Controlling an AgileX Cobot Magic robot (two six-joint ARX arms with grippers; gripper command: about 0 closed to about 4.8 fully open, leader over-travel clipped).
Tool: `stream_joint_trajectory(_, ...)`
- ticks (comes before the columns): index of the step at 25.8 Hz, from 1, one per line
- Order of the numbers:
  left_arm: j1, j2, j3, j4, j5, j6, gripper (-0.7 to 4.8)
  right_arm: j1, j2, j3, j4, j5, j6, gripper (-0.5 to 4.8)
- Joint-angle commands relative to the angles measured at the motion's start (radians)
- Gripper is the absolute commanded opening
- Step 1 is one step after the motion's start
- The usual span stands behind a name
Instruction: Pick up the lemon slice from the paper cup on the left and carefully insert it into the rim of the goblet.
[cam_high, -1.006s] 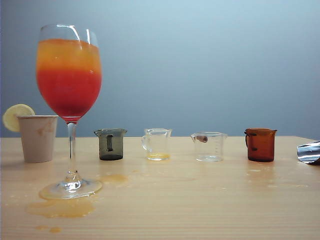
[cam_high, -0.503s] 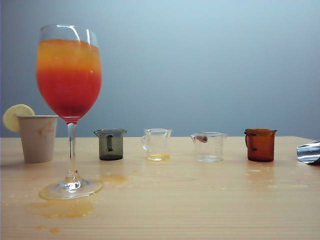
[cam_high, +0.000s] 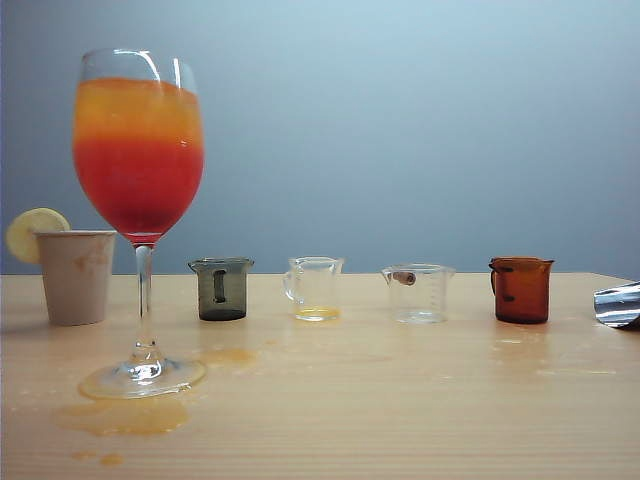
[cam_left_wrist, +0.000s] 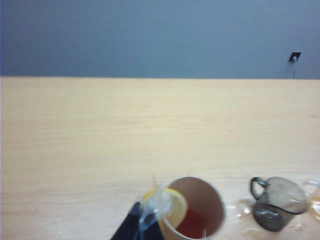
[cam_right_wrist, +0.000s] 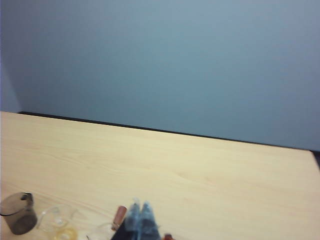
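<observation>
The left tool (cam_left_wrist: 150, 220), tips pressed together and empty, hangs well away from the lemon slice (cam_left_wrist: 172, 206), which stands on edge at the paper cup's (cam_left_wrist: 212, 200) near rim. The right tool (cam_right_wrist: 141, 220), also pressed shut, is over the small jugs, well off; the goblet (cam_high: 138, 150) stands just beside the cup on the worktop (cam_high: 400, 400).

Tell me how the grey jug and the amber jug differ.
The grey jug is smoky dark grey; the amber jug is reddish brown. The grey jug stands near the goblet, left of the row; the amber jug is at the right end. Both are small, handled, upright glass jugs on the table.
</observation>
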Motion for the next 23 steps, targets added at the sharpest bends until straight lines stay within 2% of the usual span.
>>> stream_joint_trajectory(1,0.006,0.105,0.006,0.024,0.119,-0.009,-0.06,0.000,0.046,0.008,0.125,-0.016,-0.010,-0.02)
stream_joint_trajectory(3,0.005,0.172,0.006,0.027,0.176,-0.046,-0.06,-0.002,0.089,0.008,0.216,-0.005,-0.042,-0.02)
stream_joint_trajectory(7,0.006,0.262,0.006,0.069,0.215,-0.064,-0.06,0.000,0.190,0.009,0.369,-0.018,-0.042,-0.02)
stream_joint_trajectory(12,0.006,0.332,0.007,0.142,0.225,0.042,0.01,0.037,0.280,0.009,0.344,-0.032,-0.040,-0.02)
stream_joint_trajectory(15,0.006,0.357,0.007,0.169,0.224,0.100,0.37,0.038,0.336,0.009,0.351,-0.035,0.031,-0.02)
stream_joint_trajectory(17,0.010,0.369,0.007,0.177,0.201,0.154,0.88,0.059,0.364,0.009,0.351,-0.032,0.100,-0.02)
stream_joint_trajectory(18,0.013,0.375,0.007,0.179,0.184,0.171,1.15,0.077,0.368,0.009,0.346,-0.013,0.107,-0.04)
stream_joint_trajectory(19,0.016,0.387,0.007,0.189,0.179,0.196,1.47,0.102,0.367,0.009,0.344,0.052,0.108,-0.05)
stream_joint_trajectory(20,0.014,0.405,0.007,0.204,0.183,0.231,1.55,0.153,0.364,0.009,0.360,0.129,0.086,-0.05)
stream_joint_trajectory(23,0.014,0.441,0.007,0.231,0.179,0.249,1.98,0.210,0.366,0.009,0.373,0.130,0.042,-0.05)
